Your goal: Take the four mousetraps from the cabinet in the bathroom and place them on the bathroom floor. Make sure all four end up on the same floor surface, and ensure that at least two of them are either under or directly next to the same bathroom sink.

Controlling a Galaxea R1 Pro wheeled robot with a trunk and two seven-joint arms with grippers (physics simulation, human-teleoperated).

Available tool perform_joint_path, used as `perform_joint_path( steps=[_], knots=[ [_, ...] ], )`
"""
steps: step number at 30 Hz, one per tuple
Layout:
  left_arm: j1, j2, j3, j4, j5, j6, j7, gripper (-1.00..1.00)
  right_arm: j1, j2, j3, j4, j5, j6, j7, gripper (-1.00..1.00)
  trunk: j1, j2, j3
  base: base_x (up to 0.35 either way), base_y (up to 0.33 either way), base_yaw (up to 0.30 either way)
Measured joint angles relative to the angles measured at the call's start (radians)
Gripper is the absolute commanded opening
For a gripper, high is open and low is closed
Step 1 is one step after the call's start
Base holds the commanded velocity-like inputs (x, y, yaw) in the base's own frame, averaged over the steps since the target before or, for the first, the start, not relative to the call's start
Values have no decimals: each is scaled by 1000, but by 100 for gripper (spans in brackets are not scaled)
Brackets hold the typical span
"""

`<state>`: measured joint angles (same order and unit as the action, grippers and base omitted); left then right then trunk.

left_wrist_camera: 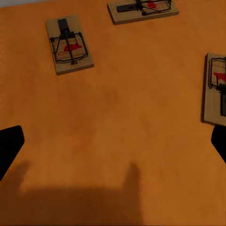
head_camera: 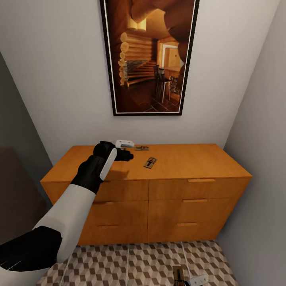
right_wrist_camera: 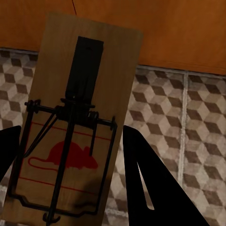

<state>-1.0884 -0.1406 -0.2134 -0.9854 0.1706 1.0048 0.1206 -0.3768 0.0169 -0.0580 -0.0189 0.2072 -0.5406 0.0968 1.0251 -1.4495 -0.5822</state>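
Three mousetraps lie on the flat top of the orange-brown cabinet (head_camera: 178, 159). The left wrist view shows them as one (left_wrist_camera: 69, 45), a second (left_wrist_camera: 142, 9) and a third (left_wrist_camera: 215, 89) at the frame edge. In the head view, two mousetraps (head_camera: 150, 162) (head_camera: 142, 148) lie just right of my left gripper (head_camera: 127, 155). That gripper (left_wrist_camera: 113, 146) hovers open over bare wood. Low down in front of the cabinet, my right gripper (right_wrist_camera: 70, 141) is shut on another mousetrap (right_wrist_camera: 80, 127) (head_camera: 178, 274) above the cube-patterned bathroom floor (right_wrist_camera: 188, 132). The sink is out of view.
The cabinet fills a narrow alcove between grey walls (head_camera: 258, 131), with a framed picture (head_camera: 149, 55) hanging above it. Its drawers (head_camera: 194, 200) are shut. A strip of tiled floor (head_camera: 119, 262) lies in front of the cabinet.
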Motion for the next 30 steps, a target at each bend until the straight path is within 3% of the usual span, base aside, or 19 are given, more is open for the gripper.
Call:
perform_joint_path(
  steps=[7,10,30],
  knots=[
    [0,-1,-1,-7,2,1,156,100,0,0,0,0,0,0,1,-100,0,0,0,0,0,0],
    [0,-1,-1,-8,4,2,183,100,0,0,0,0,0,0,1,-100,0,0,0,0,0,0],
    [0,-3,-3,0,9,2,195,100,0,0,0,0,0,0,1,-100,0,0,0,0,0,0]
  ],
)
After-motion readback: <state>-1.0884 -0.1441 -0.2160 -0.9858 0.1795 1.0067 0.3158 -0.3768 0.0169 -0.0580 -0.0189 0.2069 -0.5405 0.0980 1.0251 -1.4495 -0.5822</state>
